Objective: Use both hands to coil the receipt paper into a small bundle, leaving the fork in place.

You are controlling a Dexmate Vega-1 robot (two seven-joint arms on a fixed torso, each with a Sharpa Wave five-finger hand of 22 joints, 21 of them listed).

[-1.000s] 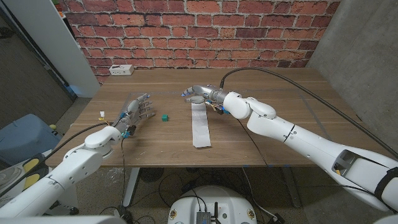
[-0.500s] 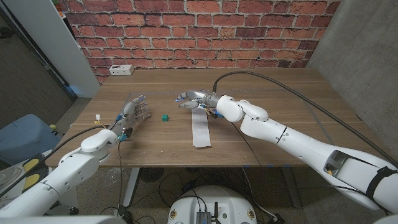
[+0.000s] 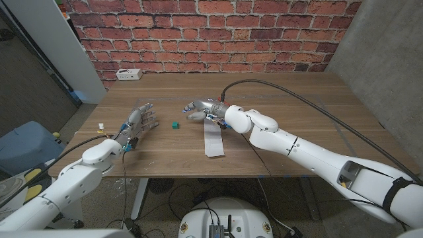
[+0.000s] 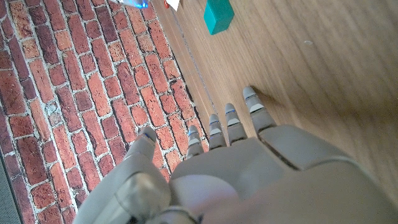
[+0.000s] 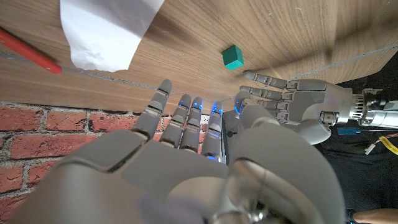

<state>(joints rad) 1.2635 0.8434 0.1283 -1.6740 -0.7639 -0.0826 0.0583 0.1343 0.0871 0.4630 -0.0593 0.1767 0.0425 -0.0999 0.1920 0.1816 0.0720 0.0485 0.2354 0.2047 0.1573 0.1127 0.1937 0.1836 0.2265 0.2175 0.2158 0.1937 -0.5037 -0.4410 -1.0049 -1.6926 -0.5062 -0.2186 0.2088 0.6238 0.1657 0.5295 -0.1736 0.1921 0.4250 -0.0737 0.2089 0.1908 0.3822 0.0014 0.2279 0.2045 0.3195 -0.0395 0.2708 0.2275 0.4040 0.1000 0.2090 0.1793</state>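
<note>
A white strip of receipt paper lies uncoiled on the wooden table, running from the middle toward the front edge. My right hand hovers just left of the strip's far end with fingers spread and nothing in it. In the right wrist view the paper's end lies ahead of that hand. My left hand stands over the table's left part, fingers apart and holding nothing; the left wrist view shows this hand above bare wood.
A small green cube sits between the two hands, also seen as the cube and the cube. A thin red rod lies beside the paper's end. A white box rests at the far left edge.
My right hand has moved left, off the paper's far end and toward the green cube. My left hand has drawn slightly left and toward me. The paper has not moved.
</note>
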